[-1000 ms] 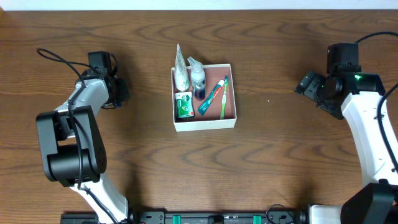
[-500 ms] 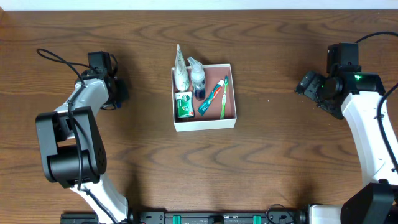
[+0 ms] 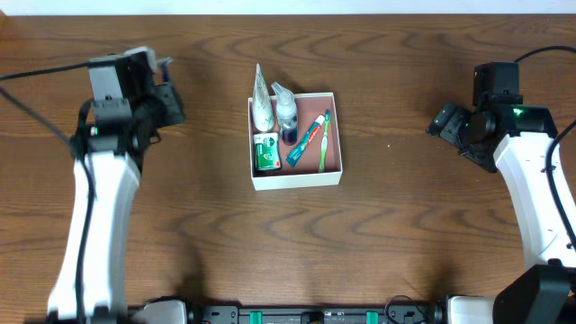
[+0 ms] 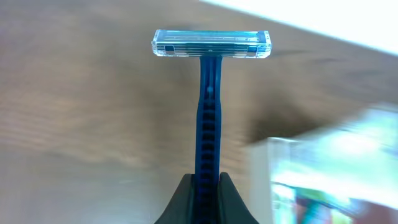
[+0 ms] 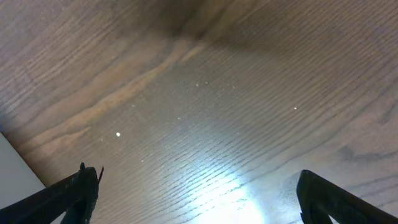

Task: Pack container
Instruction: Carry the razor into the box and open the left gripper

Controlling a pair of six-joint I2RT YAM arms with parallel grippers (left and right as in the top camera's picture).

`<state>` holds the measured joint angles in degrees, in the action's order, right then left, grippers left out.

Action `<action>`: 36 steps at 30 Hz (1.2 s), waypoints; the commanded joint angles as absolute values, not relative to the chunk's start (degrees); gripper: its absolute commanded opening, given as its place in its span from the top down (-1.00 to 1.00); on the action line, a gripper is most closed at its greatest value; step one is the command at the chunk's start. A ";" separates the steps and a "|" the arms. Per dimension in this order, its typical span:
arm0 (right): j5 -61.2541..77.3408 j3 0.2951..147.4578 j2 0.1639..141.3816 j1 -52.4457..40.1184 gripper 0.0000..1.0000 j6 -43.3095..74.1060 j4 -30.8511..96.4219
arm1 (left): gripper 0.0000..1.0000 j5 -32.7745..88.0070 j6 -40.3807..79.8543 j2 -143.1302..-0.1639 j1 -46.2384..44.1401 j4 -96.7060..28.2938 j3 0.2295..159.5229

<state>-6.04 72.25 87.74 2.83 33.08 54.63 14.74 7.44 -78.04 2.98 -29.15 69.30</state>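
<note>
The container [image 3: 297, 179] is a shallow white-walled box with a reddish-pink floor at the table's middle. It holds a white tube [image 3: 261, 101], a small bottle [image 3: 286, 112], a green box [image 3: 265, 154], a toothpaste tube [image 3: 306, 144] and a green toothbrush [image 3: 324, 139]. My left gripper [image 3: 167, 103] is left of the container, raised above the table. It is shut on a blue razor [image 4: 208, 112], clear head forward, between its fingers [image 4: 207, 186]. The container's left wall [image 4: 261, 174] is blurred at the right of the left wrist view. My right gripper [image 3: 445, 121] is open and empty over bare wood [image 5: 199, 186], far right of the container.
The wooden table [image 3: 405, 234] runs under both arms. A pale strip edges its far side [image 3: 288, 7]. A white edge [image 5: 15, 165] shows at the lower left of the right wrist view.
My left arm has lifted off the table and swung up, and its gripper is now higher with the razor. The right arm and the container have not moved.
</note>
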 commanded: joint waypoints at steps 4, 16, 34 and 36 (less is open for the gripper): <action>-6.44 72.36 87.88 3.03 -0.99 33.80 54.70 | 0.88 23.55 8.23 -68.88 -9.91 -29.95 70.43; -6.42 72.36 87.88 3.03 -0.99 33.80 54.70 | 0.88 6.61 13.45 -75.37 -34.13 -29.17 70.41; -6.44 72.36 87.88 3.03 -0.98 33.80 54.70 | 0.88 -7.35 22.39 -95.48 -39.57 -21.26 70.41; -6.44 72.36 87.88 3.03 -0.98 33.80 54.70 | 0.89 -7.35 23.09 -97.06 -39.57 -20.18 70.41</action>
